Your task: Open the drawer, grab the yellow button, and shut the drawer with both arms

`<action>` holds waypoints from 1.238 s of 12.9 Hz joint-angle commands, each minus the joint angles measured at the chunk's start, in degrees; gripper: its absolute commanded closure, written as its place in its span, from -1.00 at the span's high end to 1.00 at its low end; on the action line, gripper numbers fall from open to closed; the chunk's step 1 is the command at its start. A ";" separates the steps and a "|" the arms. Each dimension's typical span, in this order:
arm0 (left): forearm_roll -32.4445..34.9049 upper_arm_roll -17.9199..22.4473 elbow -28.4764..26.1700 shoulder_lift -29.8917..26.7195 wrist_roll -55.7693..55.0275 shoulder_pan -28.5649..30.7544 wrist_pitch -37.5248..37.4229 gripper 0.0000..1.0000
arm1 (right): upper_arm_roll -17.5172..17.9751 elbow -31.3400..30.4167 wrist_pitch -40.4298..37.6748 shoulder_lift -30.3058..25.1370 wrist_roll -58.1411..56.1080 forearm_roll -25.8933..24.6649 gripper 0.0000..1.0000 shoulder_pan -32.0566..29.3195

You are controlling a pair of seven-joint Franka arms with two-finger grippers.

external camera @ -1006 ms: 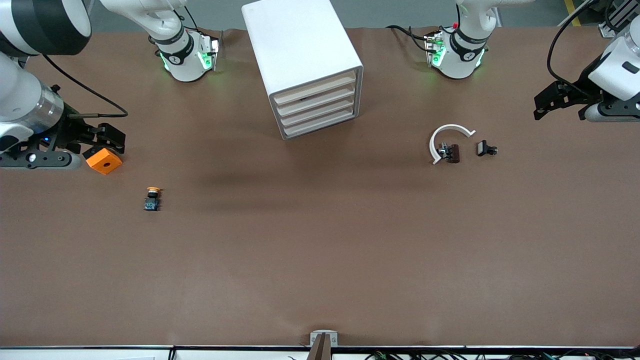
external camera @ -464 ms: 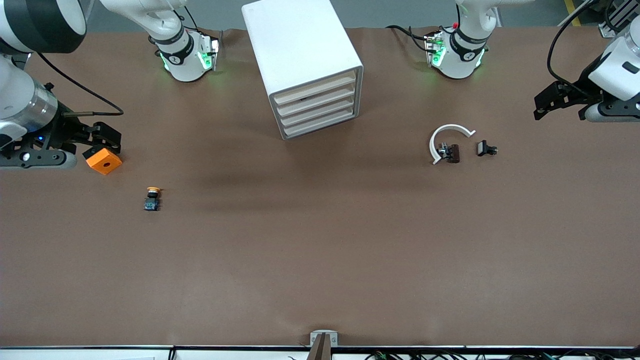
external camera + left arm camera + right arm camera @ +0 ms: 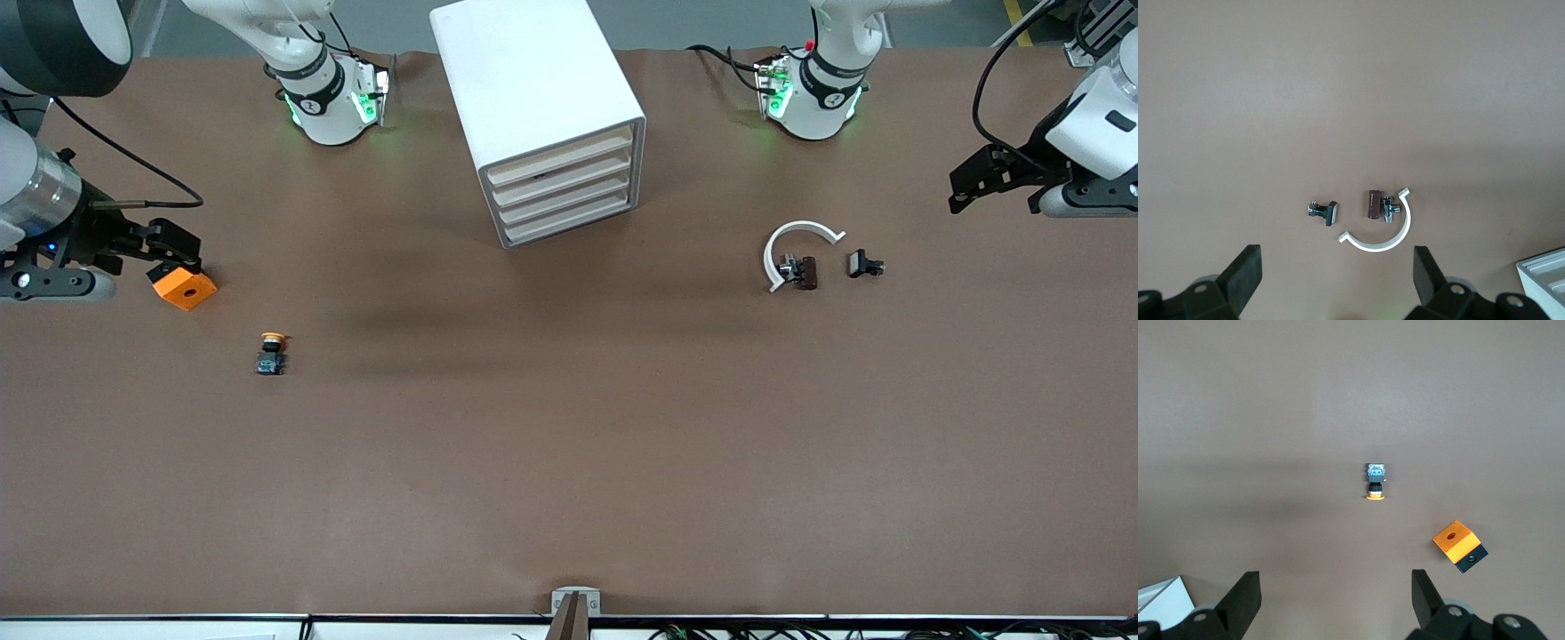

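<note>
Brown table point(image 3: 569, 444), left claw point(image 3: 1336, 280) agape, right claw point(image 3: 1333, 600) agape, both empty

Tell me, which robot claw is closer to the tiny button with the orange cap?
The right gripper. It hangs open beside the orange block, close to the button. The left gripper hangs open at the table's left-arm end, much farther away.

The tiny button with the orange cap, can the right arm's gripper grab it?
Probably yes. The tiny orange-capped button lies alone on the brown table, the orange block with a hole well apart. The right gripper, open, hangs above that block.
</note>
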 commanded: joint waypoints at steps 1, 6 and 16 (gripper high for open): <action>-0.56 -0.16 -0.27 -0.60 1.04 0.47 0.20 1.00 | 1.59 0.51 -0.16 -0.15 -0.47 -0.43 1.00 -1.40; -0.47 -0.25 -0.36 -0.86 1.13 0.30 -0.51 1.00 | 1.50 0.60 -0.34 -0.06 -0.47 -0.43 1.00 -0.88; -0.38 -0.43 -1.33 -0.34 1.13 0.03 -0.33 1.00 | 0.80 0.69 -0.42 -0.32 -4.95 3.79 1.00 -5.97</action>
